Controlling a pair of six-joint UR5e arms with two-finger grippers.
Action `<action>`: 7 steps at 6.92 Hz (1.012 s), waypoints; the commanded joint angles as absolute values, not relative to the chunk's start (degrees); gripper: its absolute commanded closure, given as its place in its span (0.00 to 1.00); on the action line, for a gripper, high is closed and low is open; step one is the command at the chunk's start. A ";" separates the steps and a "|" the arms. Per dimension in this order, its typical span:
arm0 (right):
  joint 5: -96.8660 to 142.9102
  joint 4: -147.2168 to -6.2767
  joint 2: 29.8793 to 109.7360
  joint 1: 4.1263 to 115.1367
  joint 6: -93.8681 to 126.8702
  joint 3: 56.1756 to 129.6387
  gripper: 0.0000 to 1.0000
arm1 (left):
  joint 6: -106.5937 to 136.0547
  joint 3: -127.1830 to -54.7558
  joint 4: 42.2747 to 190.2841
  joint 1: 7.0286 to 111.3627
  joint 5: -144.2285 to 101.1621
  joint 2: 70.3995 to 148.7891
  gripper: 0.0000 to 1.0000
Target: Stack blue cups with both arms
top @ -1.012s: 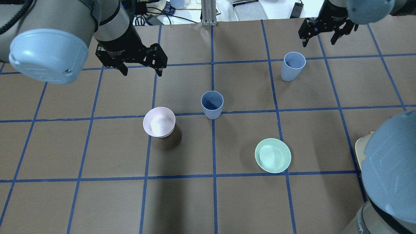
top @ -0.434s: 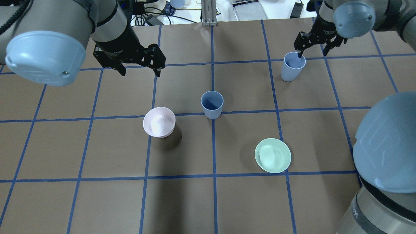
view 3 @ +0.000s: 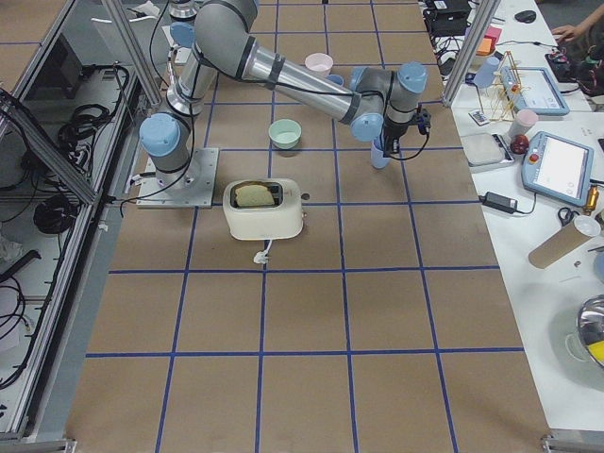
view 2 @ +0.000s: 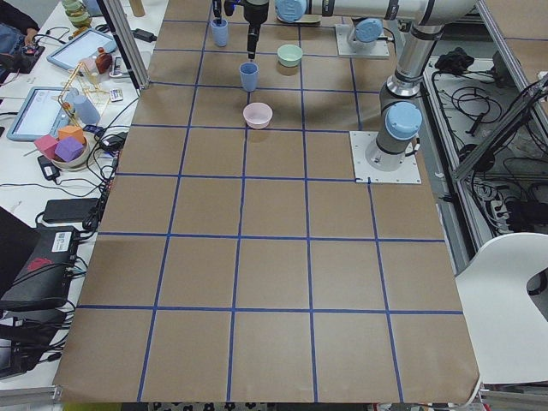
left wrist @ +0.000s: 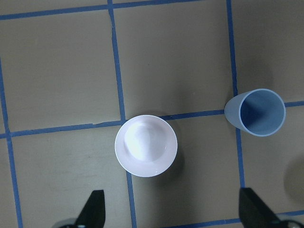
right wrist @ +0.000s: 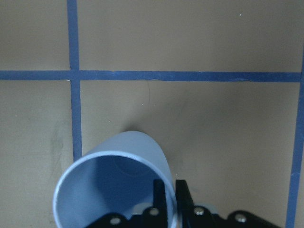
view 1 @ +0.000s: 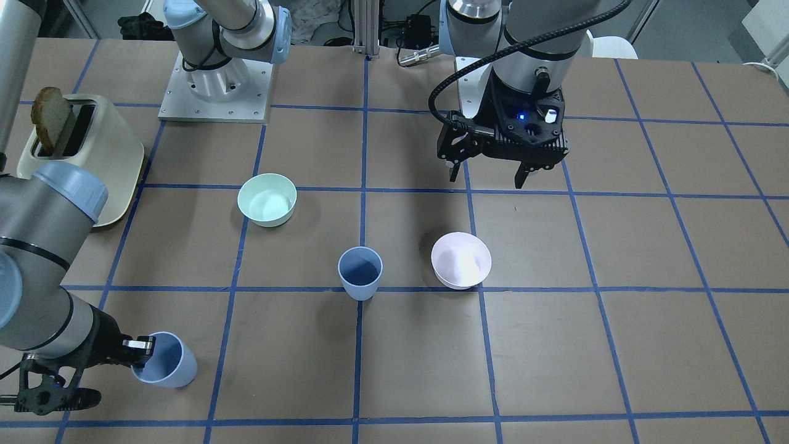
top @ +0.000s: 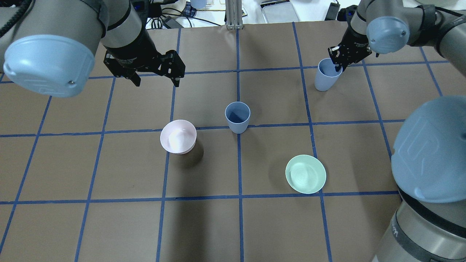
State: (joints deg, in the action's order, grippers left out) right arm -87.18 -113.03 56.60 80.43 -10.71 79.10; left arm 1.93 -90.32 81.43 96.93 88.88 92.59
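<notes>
Two pale blue cups stand upright on the brown table. One cup (top: 237, 116) is at the middle, also in the front view (view 1: 360, 271), and at the right in the left wrist view (left wrist: 256, 113). The other cup (top: 327, 76) is at the far right (view 1: 166, 368). My right gripper (top: 338, 64) is closing on this cup's rim, one finger inside and one outside, as the right wrist view (right wrist: 171, 202) shows around the cup's wall (right wrist: 114, 185). My left gripper (top: 154, 77) is open and empty, held above the table beyond the pink bowl, left of the middle cup (view 1: 487, 180).
A pale pink bowl (top: 178, 136) stands left of the middle cup, below my left gripper's camera (left wrist: 146, 145). A mint-green bowl (top: 305, 174) stands nearer the robot on the right. A cream toaster (view 1: 80, 154) with a slice of bread stands by the right arm's base.
My right gripper has come down from beyond the far right cup onto its rim and is closing on it. My left gripper has hardly moved.
</notes>
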 commanded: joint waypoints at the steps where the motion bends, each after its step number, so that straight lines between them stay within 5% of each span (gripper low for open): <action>1: -86.66 -113.03 56.95 80.51 -10.64 78.93 0.96 | 1.93 -90.44 81.65 97.03 88.95 92.55 0.00; 7: -87.45 -108.10 75.12 99.46 12.61 89.62 0.97 | 1.93 -90.35 81.65 96.94 88.94 92.55 0.00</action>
